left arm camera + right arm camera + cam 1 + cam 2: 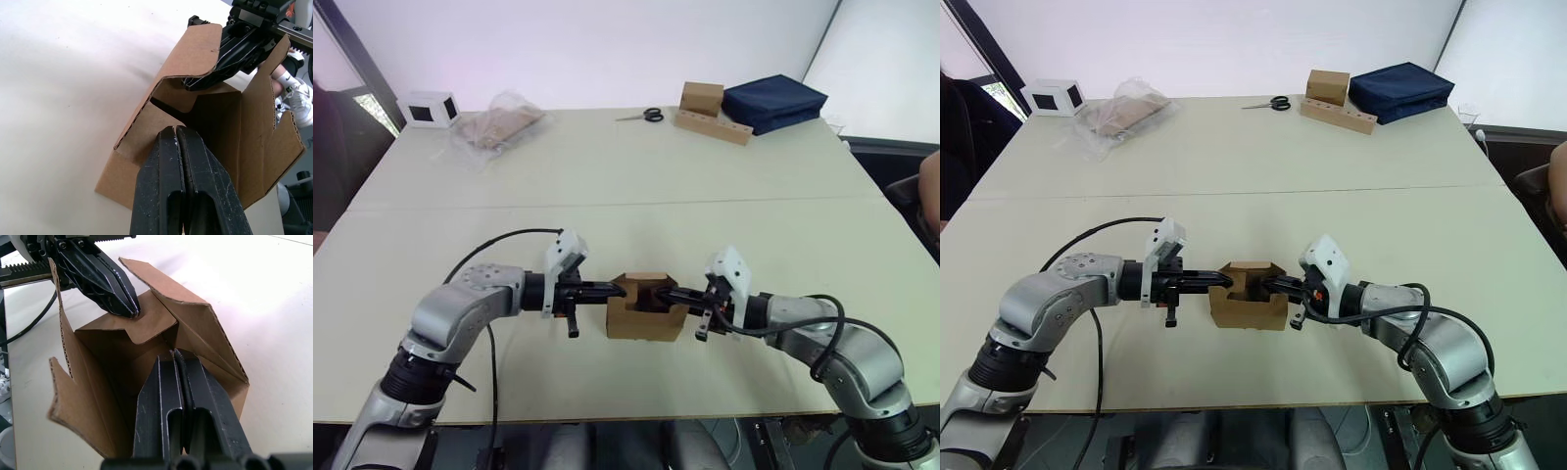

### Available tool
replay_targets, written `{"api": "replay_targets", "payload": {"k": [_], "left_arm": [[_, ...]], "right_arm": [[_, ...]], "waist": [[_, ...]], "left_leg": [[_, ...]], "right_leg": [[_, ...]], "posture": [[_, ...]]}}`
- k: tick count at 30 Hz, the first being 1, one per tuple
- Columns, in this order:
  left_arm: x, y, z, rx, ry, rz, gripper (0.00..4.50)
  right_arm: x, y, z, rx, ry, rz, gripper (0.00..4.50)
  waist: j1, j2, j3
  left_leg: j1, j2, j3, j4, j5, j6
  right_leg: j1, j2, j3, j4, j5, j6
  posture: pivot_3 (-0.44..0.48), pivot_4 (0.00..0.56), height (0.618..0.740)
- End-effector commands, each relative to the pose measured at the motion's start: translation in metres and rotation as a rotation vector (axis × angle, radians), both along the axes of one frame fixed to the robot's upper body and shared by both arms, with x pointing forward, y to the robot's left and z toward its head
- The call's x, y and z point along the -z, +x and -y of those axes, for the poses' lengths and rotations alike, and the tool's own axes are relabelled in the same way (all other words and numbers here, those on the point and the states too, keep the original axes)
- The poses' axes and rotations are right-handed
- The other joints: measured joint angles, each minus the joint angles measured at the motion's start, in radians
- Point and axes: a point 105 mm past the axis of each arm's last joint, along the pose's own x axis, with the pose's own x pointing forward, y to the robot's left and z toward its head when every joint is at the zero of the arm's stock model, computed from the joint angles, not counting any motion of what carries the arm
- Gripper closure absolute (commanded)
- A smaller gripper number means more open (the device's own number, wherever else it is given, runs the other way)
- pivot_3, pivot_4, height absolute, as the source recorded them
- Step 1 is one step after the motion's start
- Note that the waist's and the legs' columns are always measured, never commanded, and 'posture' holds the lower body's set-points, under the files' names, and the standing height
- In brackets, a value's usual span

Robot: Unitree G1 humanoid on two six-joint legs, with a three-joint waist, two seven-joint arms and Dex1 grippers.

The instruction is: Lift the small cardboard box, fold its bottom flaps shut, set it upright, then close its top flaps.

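Two grippers meet over the small cardboard box (646, 308), which sits on the table (636, 186) near its front edge, directly between your arms with its open end up. Your left gripper (615, 288) reaches in from the left, your right gripper (668, 293) from the right, both arms level and pointing inward. Each has its fingers pressed together with nothing between them, tips on opposite inner flaps. Neither arm is nearer, so you'd likely push the flaps from both sides
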Motion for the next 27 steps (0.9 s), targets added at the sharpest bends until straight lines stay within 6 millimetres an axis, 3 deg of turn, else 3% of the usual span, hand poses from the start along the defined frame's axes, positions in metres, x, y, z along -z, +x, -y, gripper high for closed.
{"api": "replay_targets", "payload": {"k": [1, 8, 14, 22, 27], "left_arm": [[-0.007, 0.001, -0.002, -0.017, -0.018, -0.012, 4.48], [-0.026, 0.010, -0.012, -0.048, -0.081, -0.030, 4.48], [-0.041, 0.009, -0.023, -0.050, -0.110, -0.027, 4.48], [-0.037, 0.037, -0.049, -0.151, -0.054, 0.037, 4.48], [-0.023, 0.059, -0.039, -0.121, 0.010, 0.081, 4.48]], "right_arm": [[-0.007, 0.002, 0.007, 0.015, 0.018, 0.010, 4.50], [-0.037, -0.004, 0.018, 0.005, 0.127, 0.025, 4.50], [-0.049, -0.018, 0.022, -0.042, 0.141, 0.003, 4.50], [-0.032, -0.066, -0.007, -0.237, 0.025, -0.104, 4.50], [-0.035, -0.068, -0.016, -0.226, 0.046, -0.074, 4.50]], "waist": [[0.000, 0.000, 0.000], [0.000, 0.000, 0.000], [-0.001, 0.000, 0.000], [0.000, 0.000, 0.000], [0.006, -0.001, 0.000]], "left_leg": [[0.000, 0.000, 0.000, 0.000, 0.000, 0.000], [0.000, 0.000, 0.000, 0.000, 0.000, 0.000], [0.000, 0.000, 0.000, 0.000, 0.000, 0.000], [0.000, 0.000, 0.000, 0.000, 0.000, 0.000], [0.000, 0.000, 0.000, 0.000, 0.000, 0.000]], "right_leg": [[0.000, 0.000, 0.000, 0.000, 0.000, 0.000], [0.000, 0.000, 0.000, 0.000, 0.000, 0.000], [0.000, 0.000, 0.000, 0.000, 0.000, 0.000], [0.000, 0.000, 0.000, 0.000, 0.000, 0.000], [0.000, 0.000, 0.000, -0.001, 0.000, 0.000]], "posture": [[0.000, 0.150, 0.740], [0.000, 0.150, 0.740], [0.000, 0.150, 0.740], [0.000, 0.150, 0.740], [0.000, 0.150, 0.740]]}}
